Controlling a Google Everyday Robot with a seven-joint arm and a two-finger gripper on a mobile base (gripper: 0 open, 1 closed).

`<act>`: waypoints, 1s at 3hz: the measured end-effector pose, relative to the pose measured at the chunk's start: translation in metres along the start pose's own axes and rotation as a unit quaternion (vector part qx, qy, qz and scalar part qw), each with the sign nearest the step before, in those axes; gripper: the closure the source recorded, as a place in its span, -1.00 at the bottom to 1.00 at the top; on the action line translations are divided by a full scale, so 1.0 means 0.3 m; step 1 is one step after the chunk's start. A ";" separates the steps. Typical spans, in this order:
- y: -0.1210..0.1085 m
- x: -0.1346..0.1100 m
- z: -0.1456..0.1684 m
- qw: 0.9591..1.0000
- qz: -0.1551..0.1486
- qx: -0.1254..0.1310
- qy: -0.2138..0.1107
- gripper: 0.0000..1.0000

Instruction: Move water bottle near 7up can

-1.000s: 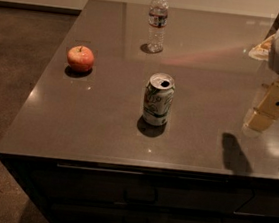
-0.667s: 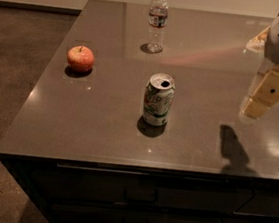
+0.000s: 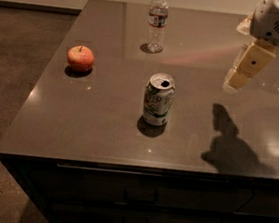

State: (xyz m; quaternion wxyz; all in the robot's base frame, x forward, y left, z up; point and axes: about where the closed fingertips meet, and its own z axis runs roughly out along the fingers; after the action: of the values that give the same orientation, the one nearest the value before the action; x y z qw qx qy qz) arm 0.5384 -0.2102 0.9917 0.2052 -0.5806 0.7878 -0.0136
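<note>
1. Camera view, the task's things: we see the water bottle (image 3: 157,21) standing upright near the far edge of the dark tabletop (image 3: 93,123). Its white cap is up and a dark-and-red label band wraps its upper body. The clear lower part is hard to tell apart from the glossy surface around it.
2. The 7up can (image 3: 158,99) stands upright near the middle of the tabletop, well apart from the water bottle and nearer to us. Its silver top with the opening faces up. The print on its side is too blurred for us to read.
3. The end effector (image 3: 233,83) hangs above the right part of the tabletop, off the surface and well apart from both the bottle and the can. It shows as a cream-coloured piece slanting down and to the left. It is open.
4. The white arm housing (image 3: 278,21) above it is cut off by the top and right edges.
5. A dark shadow (image 3: 228,146) lies on the tabletop toward the front right, below the end effector.
6. A red apple (image 3: 80,58) sits near the left edge, apart from the can and the bottle.
7. The tabletop's right side is cut off, and the pale reflections there are hard to make out. The cabinet front (image 3: 139,199) below is mostly lost in darkness.
</note>
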 end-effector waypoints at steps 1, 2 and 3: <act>-0.116 -0.053 0.057 0.999 0.026 0.012 -0.023 -1.00; -0.220 -0.116 0.101 0.997 0.053 0.022 -0.055 -1.00; -0.302 -0.194 0.145 0.993 0.070 0.025 -0.087 -1.00</act>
State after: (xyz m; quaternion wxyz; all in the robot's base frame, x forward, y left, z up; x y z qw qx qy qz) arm 0.6494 -0.1768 0.9933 0.2875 -0.5174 0.8054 0.0315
